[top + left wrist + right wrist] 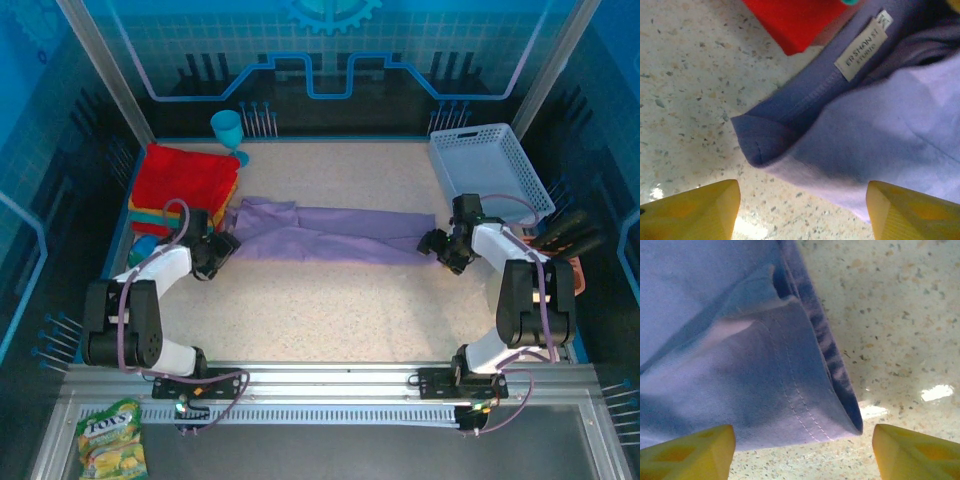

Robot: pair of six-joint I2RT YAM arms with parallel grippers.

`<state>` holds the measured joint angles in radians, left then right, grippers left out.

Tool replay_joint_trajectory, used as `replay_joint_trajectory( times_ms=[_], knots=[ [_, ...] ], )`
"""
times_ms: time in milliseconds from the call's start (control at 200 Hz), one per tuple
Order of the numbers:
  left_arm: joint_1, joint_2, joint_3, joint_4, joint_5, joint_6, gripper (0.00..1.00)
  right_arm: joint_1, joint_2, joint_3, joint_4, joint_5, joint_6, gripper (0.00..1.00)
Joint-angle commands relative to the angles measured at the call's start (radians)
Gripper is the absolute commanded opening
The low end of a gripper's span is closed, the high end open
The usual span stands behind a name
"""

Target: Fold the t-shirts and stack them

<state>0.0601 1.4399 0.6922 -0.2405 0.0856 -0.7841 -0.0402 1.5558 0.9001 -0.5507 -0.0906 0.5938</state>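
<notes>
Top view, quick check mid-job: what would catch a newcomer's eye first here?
The purple shirt, lying stretched in a long band across the middle of the table. In the wrist views the left fingers and right fingers stand open over the shirt's ends. A bright red shirt tops the folded pile at back left, opposite the pale basket at back right.

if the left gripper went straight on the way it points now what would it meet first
Most likely the lavender-purple cloth t-shirt: its labelled collar end lies just ahead of the left gripper, between the open yellow fingers. How far ahead is unclear.
</notes>
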Motion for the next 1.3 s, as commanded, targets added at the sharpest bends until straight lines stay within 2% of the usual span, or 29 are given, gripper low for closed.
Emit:
replay_joint_trajectory(
  times_ms=[0,225,285,350,400,530,580,645,680,975,1156,1296],
  knots=[
    [0.014,0.022,-0.036,0.152,0.033,-0.071,0.66,-0.010,0.020,-0.010,0.012,-0.028,0.012,0.68],
    [0.014,0.052,-0.053,0.208,0.006,-0.092,0.60,-0.011,0.040,-0.042,0.016,-0.015,0.008,0.58],
    [0.014,0.057,-0.063,0.226,-0.002,-0.101,0.57,-0.012,0.043,-0.050,0.024,-0.019,0.013,0.51],
    [0.014,0.063,-0.071,0.245,-0.008,-0.108,0.53,-0.016,0.043,-0.059,0.036,-0.027,0.017,0.40],
    [0.014,0.068,-0.074,0.253,-0.006,-0.110,0.49,-0.017,0.041,-0.059,0.036,-0.025,0.015,0.36],
    [0.014,0.065,-0.087,0.251,-0.003,-0.113,0.31,-0.029,0.031,-0.049,0.014,-0.014,0.002,0.19],
    [0.014,0.054,-0.095,0.247,-0.006,-0.113,0.21,-0.037,0.023,-0.050,0.011,-0.012,0.000,0.14],
    [0.014,0.029,-0.104,0.223,-0.019,-0.108,0.06,-0.047,0.015,-0.051,0.004,-0.011,-0.004,0.00],
    [0.014,0.009,-0.110,0.209,-0.027,-0.103,0.00,-0.055,0.011,-0.050,0.000,-0.012,-0.006,0.00],
    [0.012,-0.198,-0.209,0.168,-0.052,-0.077,0.00,-0.113,-0.002,-0.052,-0.017,-0.029,-0.020,0.00],
    [0.007,-0.249,-0.280,0.087,-0.018,-0.114,0.00,-0.127,-0.013,-0.071,-0.025,-0.034,-0.012,0.00],
    [0.007,-0.319,-0.328,0.023,-0.075,-0.121,0.02,-0.135,-0.031,-0.099,-0.017,-0.020,-0.004,0.00]
  ],
)
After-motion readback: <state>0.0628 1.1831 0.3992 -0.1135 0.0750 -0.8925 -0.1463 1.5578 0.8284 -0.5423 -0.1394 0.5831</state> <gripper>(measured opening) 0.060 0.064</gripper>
